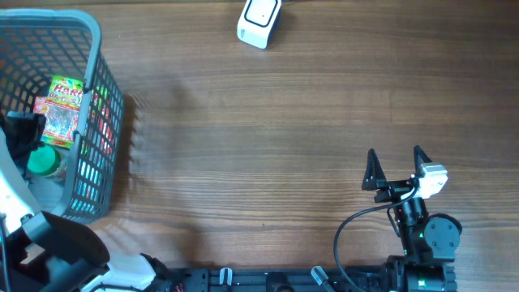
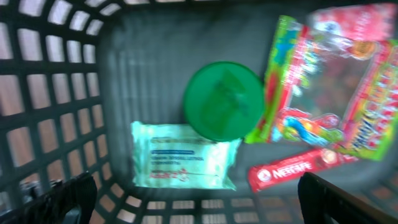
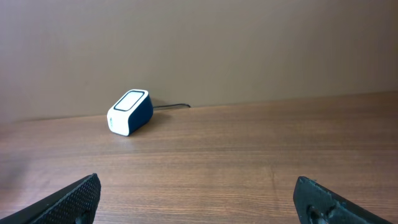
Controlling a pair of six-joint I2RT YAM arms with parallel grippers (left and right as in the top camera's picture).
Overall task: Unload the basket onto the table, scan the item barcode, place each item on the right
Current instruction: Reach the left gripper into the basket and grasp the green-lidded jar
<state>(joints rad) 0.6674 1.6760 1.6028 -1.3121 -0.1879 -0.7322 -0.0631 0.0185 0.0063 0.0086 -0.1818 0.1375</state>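
Nothing is picked up yet. All the goods sit in the grey basket (image 1: 91, 36) at the 9 o'clock edge of the table (image 1: 268, 146), and the scanner (image 1: 259, 22) is way over at 12 o'clock.

The left gripper (image 2: 196, 186) hangs over the basket with its jaws spread wide and empty. The right gripper (image 1: 394, 154) is parked around 4 o'clock, also wide open with nothing in it.

From the left wrist, a green lid (image 2: 224, 99) sits dead centre. There's a wipes pack (image 2: 180, 155) at its 7 o'clock, a gummy bag (image 2: 336, 81) at 3 and a red Nescafe stick (image 2: 292, 168) at 5.

My guess is the gummy bag is light, floppy and slick, so pinch a sealed edge, not the puffy middle. The wipes look squishy too. I can't see where any barcode is.
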